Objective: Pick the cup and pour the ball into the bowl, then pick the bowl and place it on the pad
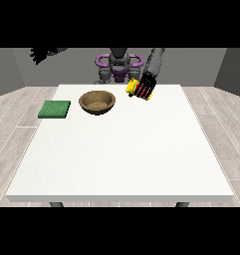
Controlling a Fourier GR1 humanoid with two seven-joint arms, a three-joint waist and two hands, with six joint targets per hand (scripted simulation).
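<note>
The robot hand at the view's right (148, 83) has its fingers wrapped round the yellow cup (138, 89), tipped sideways, mouth toward the wooden bowl (97, 102) just beside it, lower on the desk (121, 159).

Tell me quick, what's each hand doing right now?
Hand at the view's right: closed round the yellow cup, tipped sideways.
Hand at the view's left: raised, holding nothing; fingers unclear.

Pad (55, 109) left of bowl (97, 102); cup (138, 89) right, above table (121, 154).
</note>
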